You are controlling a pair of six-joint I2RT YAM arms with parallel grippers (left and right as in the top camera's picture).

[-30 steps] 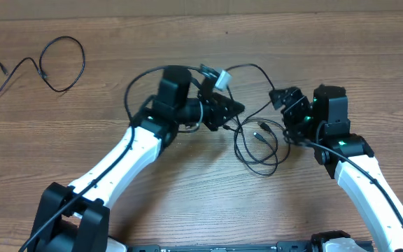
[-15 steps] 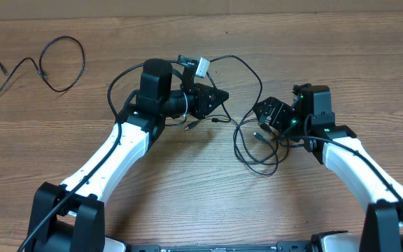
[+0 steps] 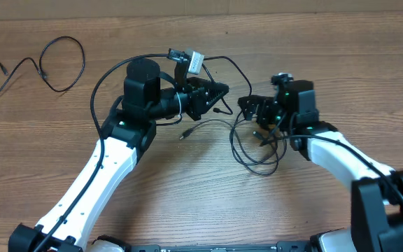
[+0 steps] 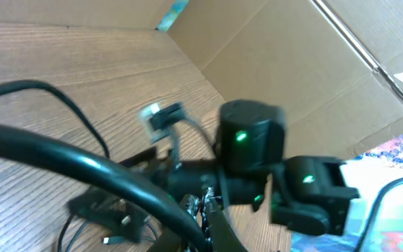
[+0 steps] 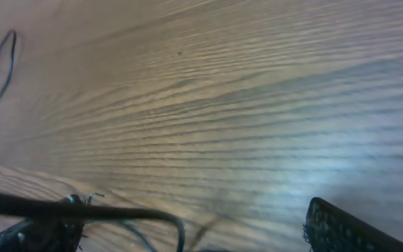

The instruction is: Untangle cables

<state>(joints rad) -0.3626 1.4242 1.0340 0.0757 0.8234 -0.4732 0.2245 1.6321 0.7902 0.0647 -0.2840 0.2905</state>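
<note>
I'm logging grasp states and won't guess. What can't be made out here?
1. Tangled cables, overhead: cords too thin to tell which crosses over which.
2. Left gripper: black fingers blend into them overhead; the left wrist view is blurred, but shows it shut.
3. Right gripper: likewise overhead; the right wrist view crops its fingers at the bottom edge.
4. Loose cable, overhead: the left edge cuts it off.

Left tool [image 3: 220,92] pinched, pointing right; right tool [image 3: 249,107] facing it, close.
</note>
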